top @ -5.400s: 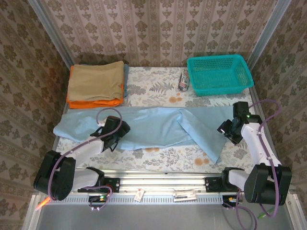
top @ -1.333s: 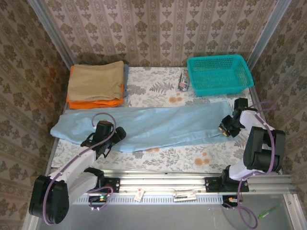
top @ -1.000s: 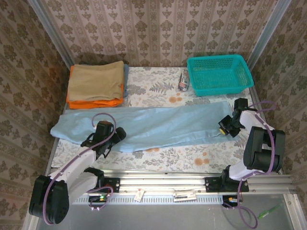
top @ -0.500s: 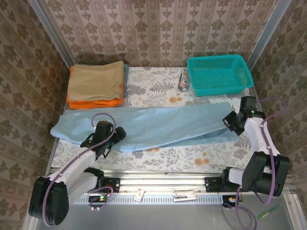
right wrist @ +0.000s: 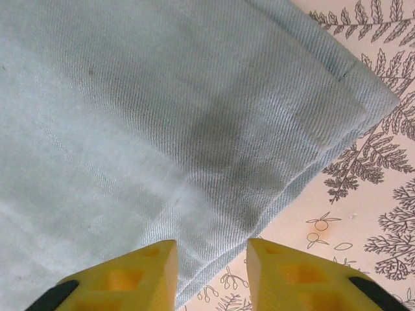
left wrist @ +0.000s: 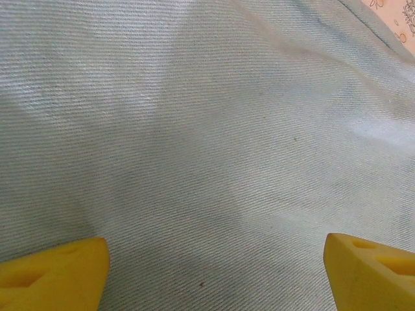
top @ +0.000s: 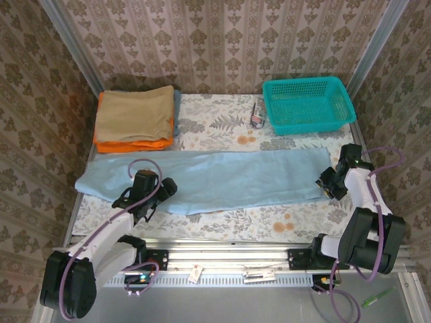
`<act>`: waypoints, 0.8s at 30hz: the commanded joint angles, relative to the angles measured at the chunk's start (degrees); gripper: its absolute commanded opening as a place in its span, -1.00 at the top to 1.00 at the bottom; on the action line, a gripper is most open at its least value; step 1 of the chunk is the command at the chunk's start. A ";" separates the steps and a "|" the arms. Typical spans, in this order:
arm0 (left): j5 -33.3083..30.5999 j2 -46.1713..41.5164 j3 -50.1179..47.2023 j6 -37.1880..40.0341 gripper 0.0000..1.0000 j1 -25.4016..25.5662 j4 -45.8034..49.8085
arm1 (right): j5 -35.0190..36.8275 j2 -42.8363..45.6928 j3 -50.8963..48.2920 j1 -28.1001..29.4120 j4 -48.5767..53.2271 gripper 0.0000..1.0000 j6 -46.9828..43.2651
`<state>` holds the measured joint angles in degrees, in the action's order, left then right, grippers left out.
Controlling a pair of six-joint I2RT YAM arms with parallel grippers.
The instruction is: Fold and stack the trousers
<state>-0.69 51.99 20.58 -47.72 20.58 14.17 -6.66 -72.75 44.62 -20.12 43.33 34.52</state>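
The pale light-blue soft cloth trousers lie flat in one long strip across the middle of the floral-patterned table, reaching from its left edge almost to its right edge. At the right end the wrist view shows two hem layers, one on the other.

The right gripper hovers over that near hem corner with its jaws slightly parted and nothing between them. The left gripper stands wide open above the cloth toward the left, holding nothing.

The next fold probably brings the hem end over toward the waist. It would go best if the pinch took both layers at the corner and the lift stayed low, so the strip stays square.

Counted:
- one pair of trousers
- one tan folded garment on one orange folded garment, at the far left corner
- one teal plastic basket, at the far right corner
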 commanded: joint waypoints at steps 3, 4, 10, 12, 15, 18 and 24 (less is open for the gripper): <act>0.14 -1.71 2.38 1.48 -0.73 -0.12 4.62 | -0.91 4.50 3.40 2.15 2.27 0.22 2.28; -0.50 -1.97 3.02 1.89 -0.74 -0.18 5.61 | 0.12 5.52 4.29 4.63 2.37 0.21 2.97; 0.09 1.88 7.62 4.21 -0.78 -0.71 5.15 | 4.80 -1.36 10.53 29.55 -4.18 0.47 8.23; 1.68 4.80 8.72 4.70 -0.78 -1.43 3.34 | 4.95 -9.83 14.27 36.60 -6.10 0.70 8.21; 3.97 8.11 9.19 4.82 -0.78 -2.49 -0.36 | 5.68 -22.42 22.43 44.02 -4.65 0.97 6.03; 5.91 11.27 9.08 4.57 -0.78 -3.60 -3.52 | 6.44 -30.83 26.39 48.24 -2.50 1.00 4.87; 9.48 14.93 3.32 2.02 -0.75 -4.00 -10.17 | 4.37 -27.61 15.52 45.24 -6.12 1.00 4.29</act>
<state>5.48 66.00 27.11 -44.60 16.82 8.43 -3.33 -103.88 64.05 28.14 36.51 39.66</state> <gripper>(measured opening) 0.875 0.055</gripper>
